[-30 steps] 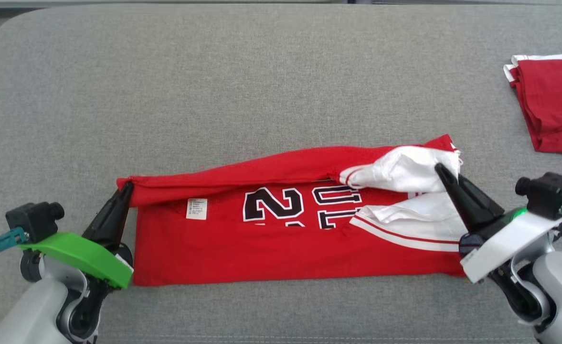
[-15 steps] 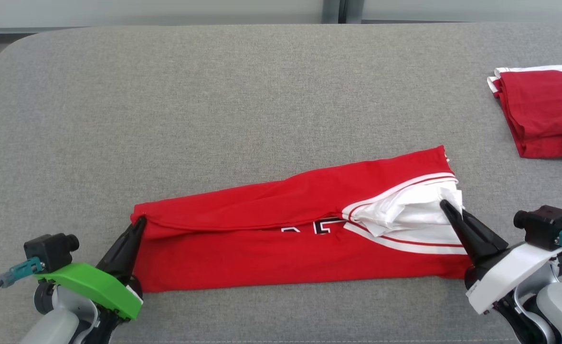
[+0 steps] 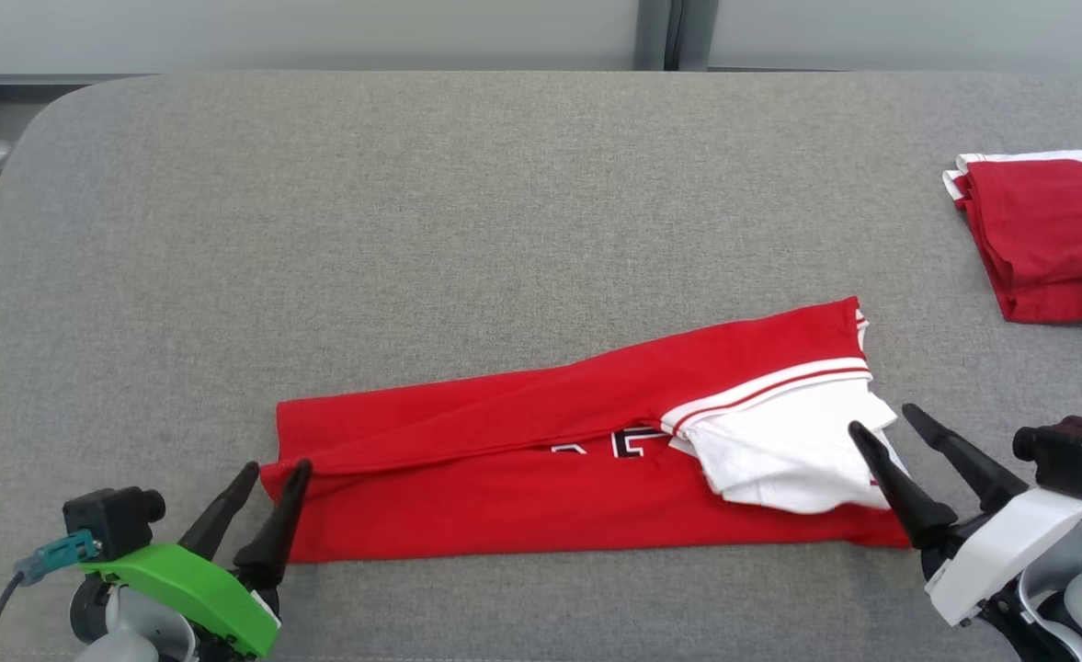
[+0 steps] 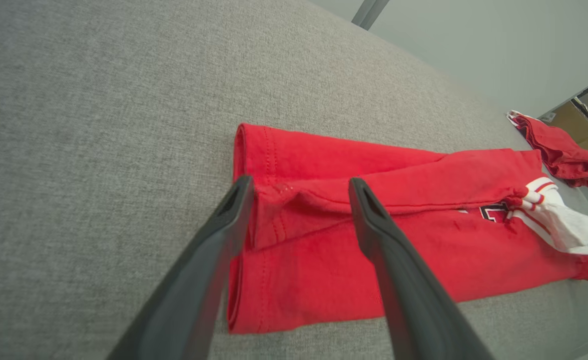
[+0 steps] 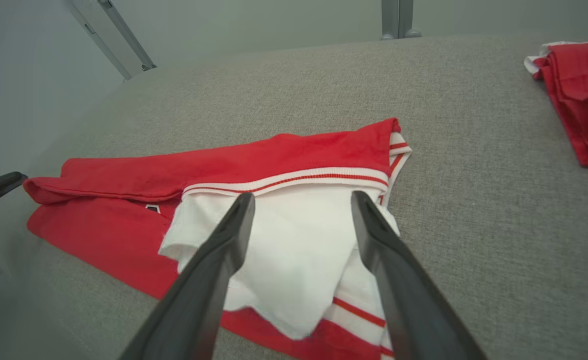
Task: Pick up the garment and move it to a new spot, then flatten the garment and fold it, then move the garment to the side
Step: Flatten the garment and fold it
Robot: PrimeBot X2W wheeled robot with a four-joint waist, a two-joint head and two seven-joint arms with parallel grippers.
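Flanking the garment (image 3: 504,478), left fingers (image 3: 279,524) and right fingers (image 3: 890,483) stand spread (red pile (image 3: 1051,239) well apart).

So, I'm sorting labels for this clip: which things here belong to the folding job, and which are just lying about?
Part of the job:
red jersey, folded lengthwise on the grey padded surface
left gripper, open at its red end
right gripper, open at its white end

Lying about:
second red garment, folded, far right
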